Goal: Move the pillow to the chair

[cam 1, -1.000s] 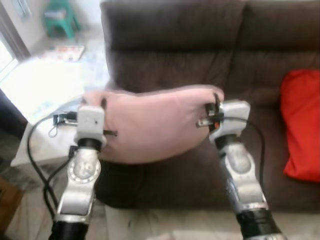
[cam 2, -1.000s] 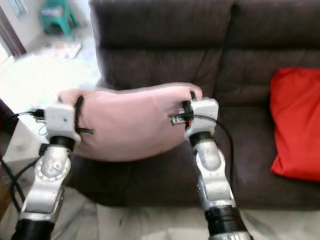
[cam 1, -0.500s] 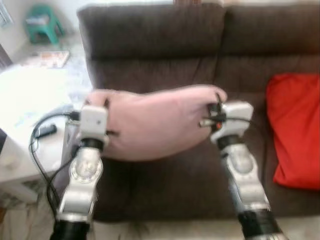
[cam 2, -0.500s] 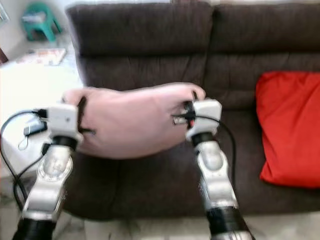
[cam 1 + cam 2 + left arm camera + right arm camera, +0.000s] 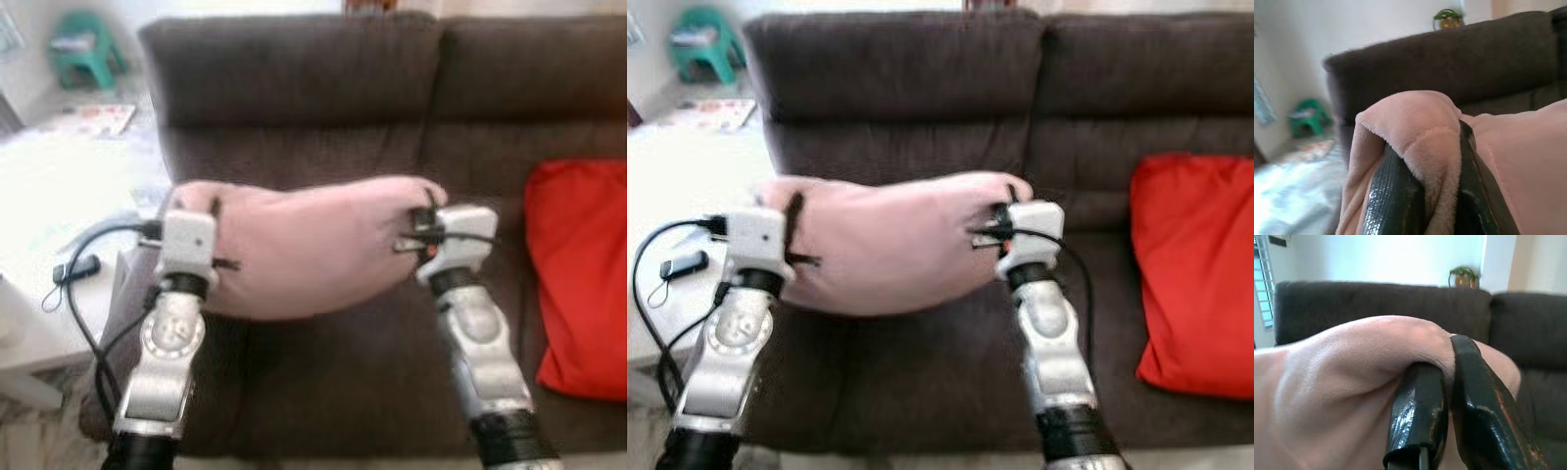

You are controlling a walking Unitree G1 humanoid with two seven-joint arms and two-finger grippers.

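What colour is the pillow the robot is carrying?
Pale pink pillow, clearest in the right eye view.

Left gripper [image 5: 1422, 196] clamped on a corner of the pink pillow [image 5: 1415, 132]; plush fold squeezed between the two black fingers [image 5: 1393, 200]. Rest of the pillow spreads to one side of the gripper. Brown sofa [image 5: 1449, 68] backrest behind the pillow. Green stool [image 5: 1307, 116] beyond the sofa's end, blurred. Small green object [image 5: 1448, 18] above the backrest, unclear.
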